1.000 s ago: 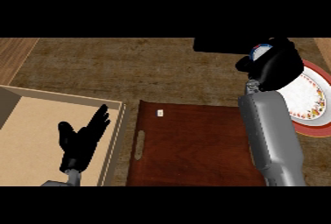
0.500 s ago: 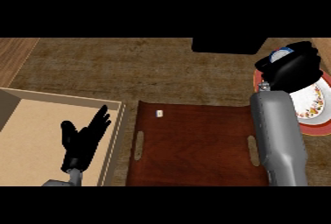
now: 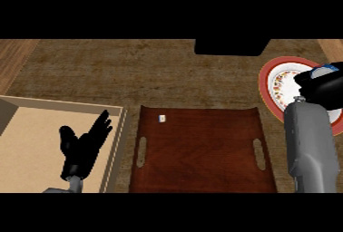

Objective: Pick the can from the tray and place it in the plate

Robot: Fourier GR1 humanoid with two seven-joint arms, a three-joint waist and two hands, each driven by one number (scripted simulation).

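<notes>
The right hand [image 3: 323, 86] sits at the right edge of the view, over the red-rimmed plate [image 3: 276, 72], with its fingers curled round the can [image 3: 325, 70]; only the can's pale blue-grey top shows above the black hand. The hand and its grey forearm hide the plate's right and lower parts, so whether the can touches the plate cannot be told. The plate lies on the bench [image 3: 134, 72] just beyond the tray's far right corner, its rim running out past the picture's right edge.

The dark brown tray [image 3: 201, 154] lies in the middle, a slot handle in each side wall and a small white tag near its far left corner; its floor is bare. Its left wall runs close beside the wall of a pale box [image 3: 40, 136]. The left hand [image 3: 80, 147] rests over that box, fingers straight and spread, holding nothing. A black block [image 3: 231, 46] stands at the bench's far edge, well apart from the tray.
</notes>
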